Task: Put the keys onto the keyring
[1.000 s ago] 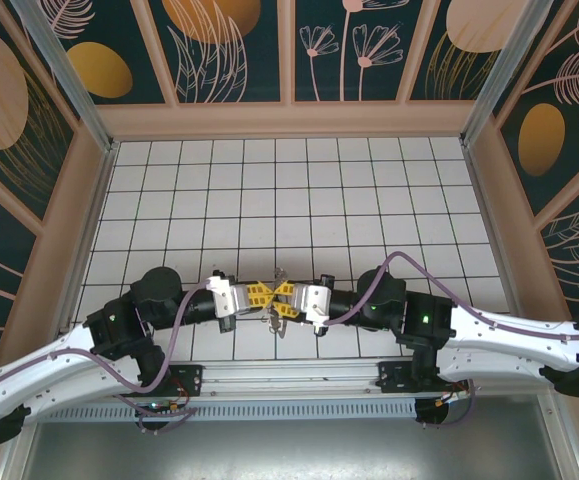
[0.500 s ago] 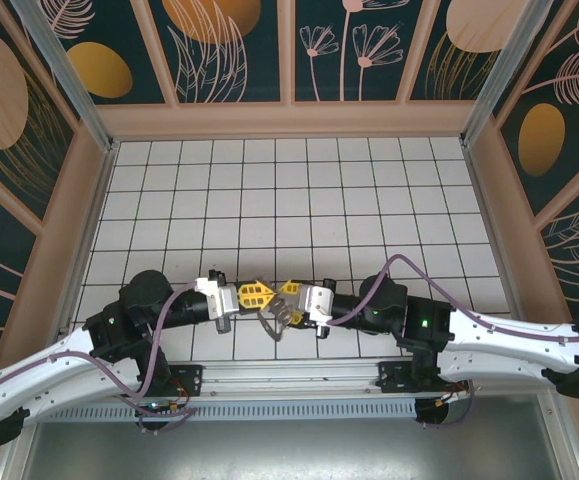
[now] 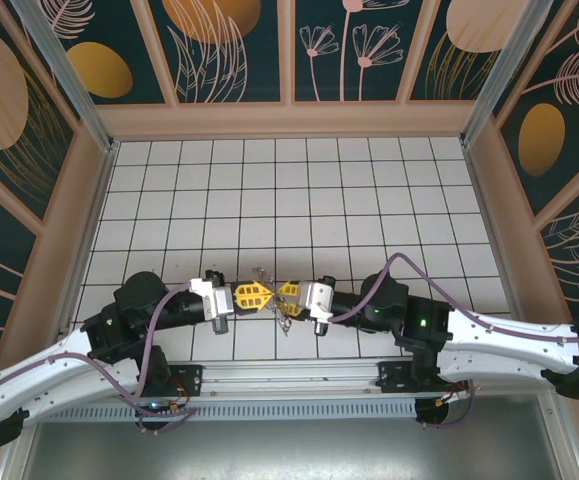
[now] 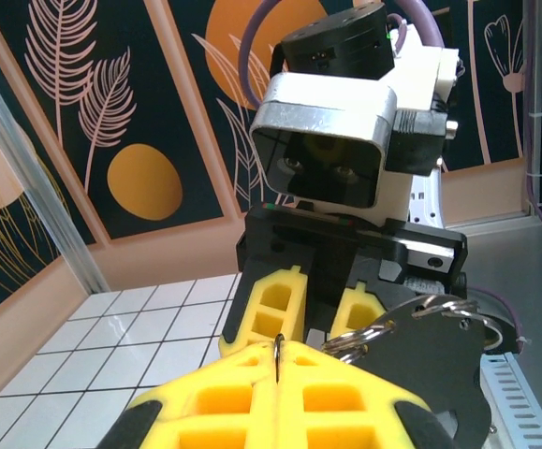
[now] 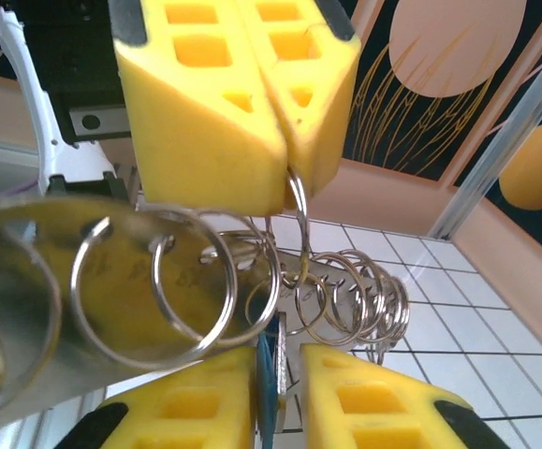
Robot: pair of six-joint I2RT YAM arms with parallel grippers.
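The key (image 5: 271,383), silver with a blue head, stands edge-on between the yellow fingers of my right gripper (image 5: 280,360), which is closing on it. My left gripper (image 5: 285,178) comes in from above in the right wrist view, shut on a thin metal ring (image 5: 299,220) of the keyring. That ring (image 4: 277,354) shows as a sliver at the tips of my left gripper (image 4: 278,348). The brown strap is hidden. From above, the left gripper (image 3: 262,297) and right gripper (image 3: 284,292) meet tip to tip above the near tiles.
A flat metal tag (image 5: 27,281) carrying large split rings hangs at the left of the right wrist view, with a row of several smaller rings (image 5: 364,299) behind the key. The same tag (image 4: 448,327) hangs beside the right gripper. Open tiled floor (image 3: 289,190) lies beyond the arms.
The two grippers still meet tip to tip, the left one slightly higher than a second ago. The dangling bundle of rings has swung up closer between them.
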